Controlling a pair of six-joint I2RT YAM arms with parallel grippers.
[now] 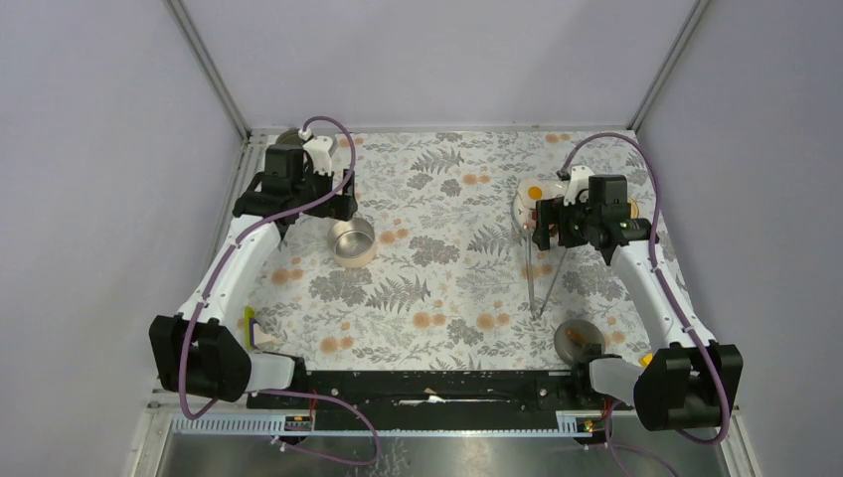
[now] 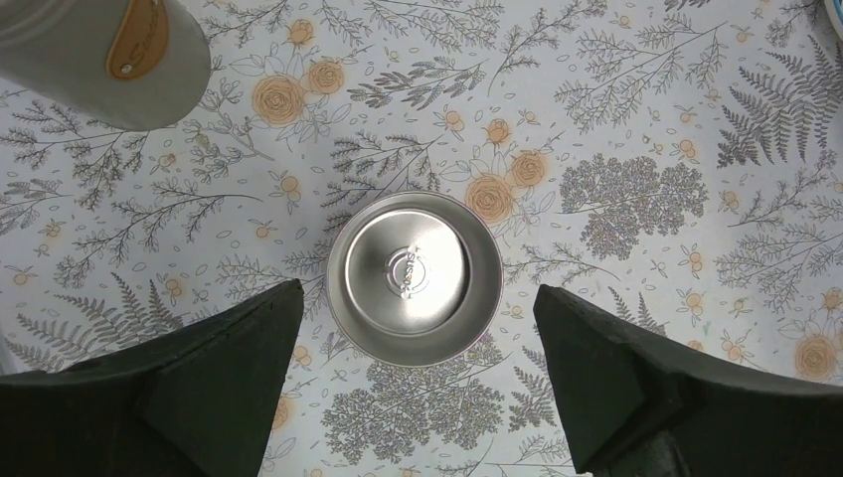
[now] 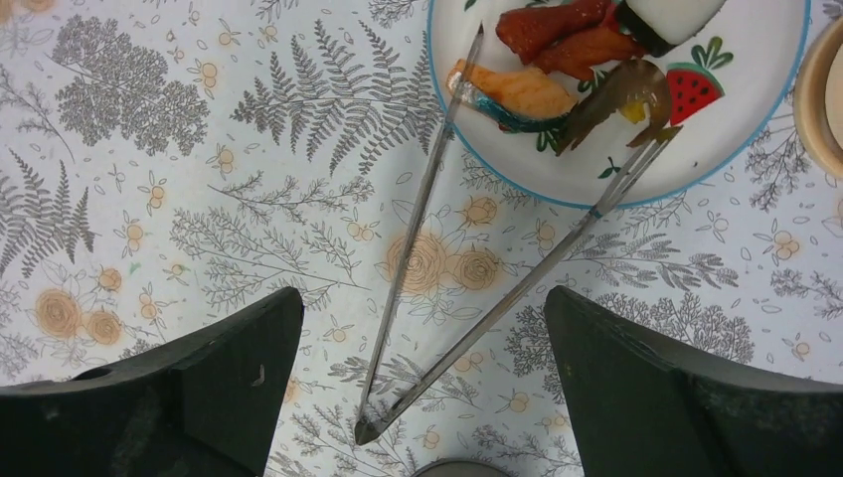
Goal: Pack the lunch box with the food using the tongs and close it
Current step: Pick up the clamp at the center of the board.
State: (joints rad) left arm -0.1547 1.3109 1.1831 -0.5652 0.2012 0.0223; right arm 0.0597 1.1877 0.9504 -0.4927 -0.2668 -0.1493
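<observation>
Both of your arms reach forward from the near edge. In the top view your left arm [image 1: 224,273] goes from 7 o'clock up toward 11 o'clock, and the wrist bends so that the left gripper [image 1: 333,211] looks down at a slant. Its 2 fingers [image 2: 229,368] stand wide apart and hold nothing. Your right arm [image 1: 651,283] goes from 5 o'clock toward 2 o'clock. The right gripper [image 1: 550,227] also points down at a slant, its jaws fully spread and empty.
</observation>
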